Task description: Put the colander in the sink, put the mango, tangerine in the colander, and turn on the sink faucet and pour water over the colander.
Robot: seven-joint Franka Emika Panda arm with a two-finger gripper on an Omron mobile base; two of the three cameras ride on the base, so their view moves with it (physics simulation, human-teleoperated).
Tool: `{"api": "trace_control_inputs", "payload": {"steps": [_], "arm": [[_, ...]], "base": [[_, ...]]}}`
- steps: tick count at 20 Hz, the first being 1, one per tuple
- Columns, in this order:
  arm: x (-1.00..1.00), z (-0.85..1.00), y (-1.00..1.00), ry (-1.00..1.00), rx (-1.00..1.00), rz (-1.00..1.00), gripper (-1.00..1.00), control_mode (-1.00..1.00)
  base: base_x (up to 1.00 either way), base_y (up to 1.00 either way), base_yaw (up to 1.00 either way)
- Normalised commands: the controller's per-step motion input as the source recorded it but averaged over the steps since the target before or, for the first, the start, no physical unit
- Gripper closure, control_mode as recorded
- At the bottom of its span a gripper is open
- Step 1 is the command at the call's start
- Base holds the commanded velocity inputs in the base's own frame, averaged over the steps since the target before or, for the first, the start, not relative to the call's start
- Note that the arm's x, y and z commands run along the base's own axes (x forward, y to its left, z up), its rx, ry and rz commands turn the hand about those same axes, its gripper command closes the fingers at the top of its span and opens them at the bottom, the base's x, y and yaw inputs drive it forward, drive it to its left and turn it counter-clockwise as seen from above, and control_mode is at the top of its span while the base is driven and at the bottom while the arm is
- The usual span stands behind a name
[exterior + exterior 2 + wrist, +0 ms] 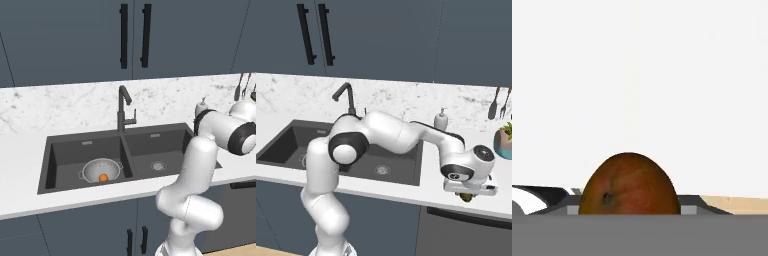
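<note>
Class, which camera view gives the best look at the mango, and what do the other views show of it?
The hand view is best: the mango fills the lower centre, close up, its reddish-brown skin and stem end clear. The right base view shows only a dark sliver of it under the pincer on the white counter. In the left base view that spot is out of frame.

White marble-look counter (20,165) with a dark double-basin sink (150,145) set in, soap dispenser (441,120) and mango (466,197) resting on it

Tool (468,194) hides most of the mango (466,197)
</note>
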Motion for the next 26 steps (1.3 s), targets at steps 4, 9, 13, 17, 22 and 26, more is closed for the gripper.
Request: {"api": "trace_control_inputs", "payload": {"steps": [4,9,13,17,22,26], "arm": [[-0.15,0.67,1.00,-0.11,0.00,-0.03,1.00,-1.00],[-0.03,0.67,1.00,-0.04,0.00,-0.01,1.00,-1.00],[0.00,0.60,1.00,0.00,0.00,0.00,1.00,-1.00],[0.04,0.43,1.00,0.00,0.00,0.00,1.00,-1.00],[0.02,0.26,1.00,0.00,0.00,0.00,1.00,-1.00],[0.00,0.15,1.00,0.00,-0.01,0.00,1.00,-1.00]], "base": [[0.00,0.00,0.00],[0.00,0.00,0.00],[0.00,0.00,0.00],[0.00,0.00,0.00],[0.00,0.00,0.00],[0.00,0.00,0.00]]}}
